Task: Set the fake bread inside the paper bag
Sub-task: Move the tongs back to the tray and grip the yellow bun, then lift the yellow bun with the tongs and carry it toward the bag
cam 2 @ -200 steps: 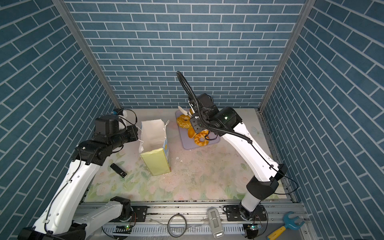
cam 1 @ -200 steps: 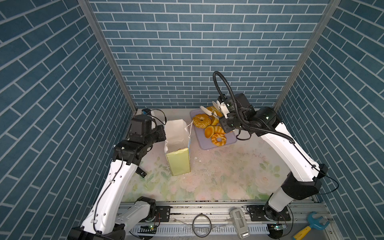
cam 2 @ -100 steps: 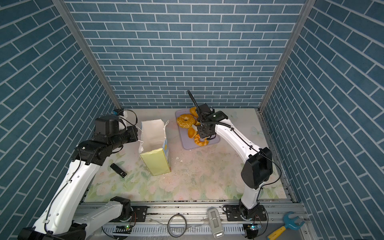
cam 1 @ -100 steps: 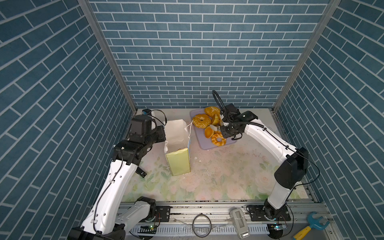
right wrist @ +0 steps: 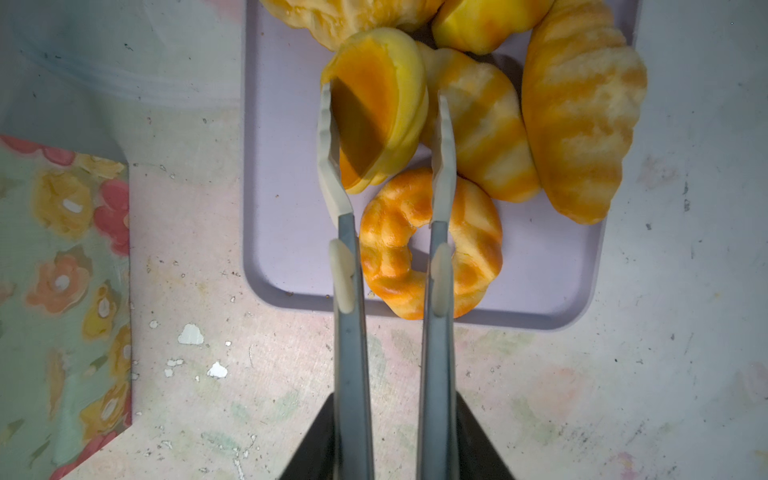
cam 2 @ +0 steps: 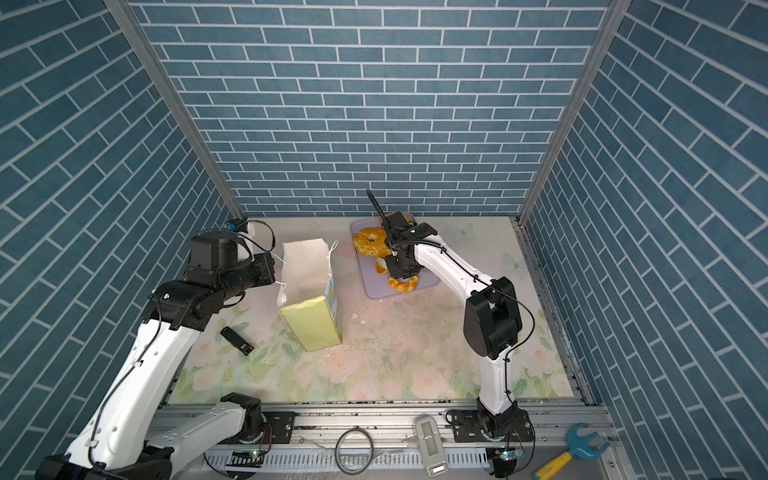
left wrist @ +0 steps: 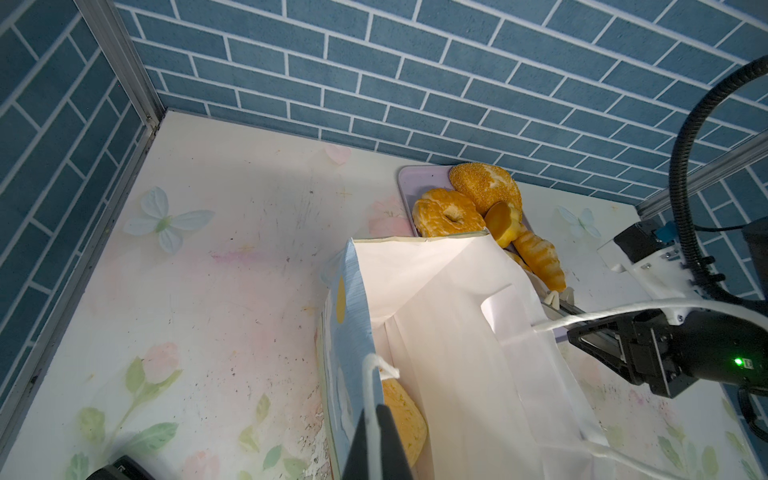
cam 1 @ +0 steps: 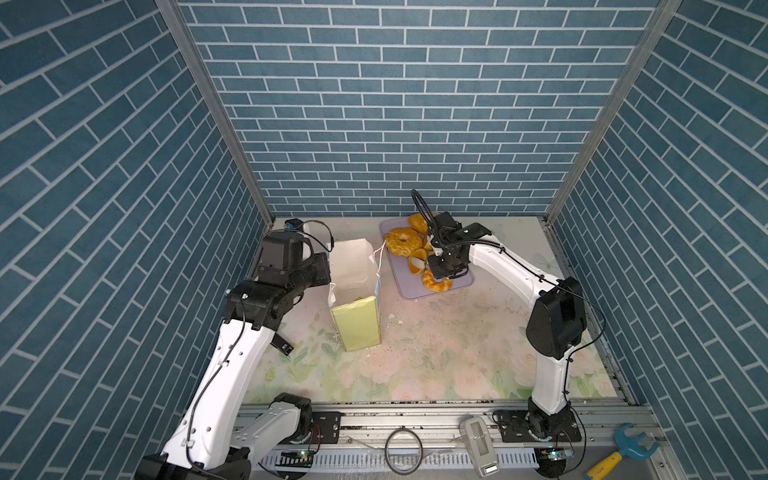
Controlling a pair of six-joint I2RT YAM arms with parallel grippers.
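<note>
Since the right claw (right wrist: 383, 95) has narrowed onto the small glossy bun (right wrist: 386, 129) on the lavender tray (right wrist: 291, 249), I'd lift straight up, clear of the croissant (right wrist: 482, 124) touching it. The left claw (left wrist: 376, 440), shut, pinches the paper bag (left wrist: 436, 311) open beside the tray.

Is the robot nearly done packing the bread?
Not nearly. One bread piece shows inside the paper bag. The right gripper straddles a round bun on the tray. About five others wait there, including the ring bun.
</note>
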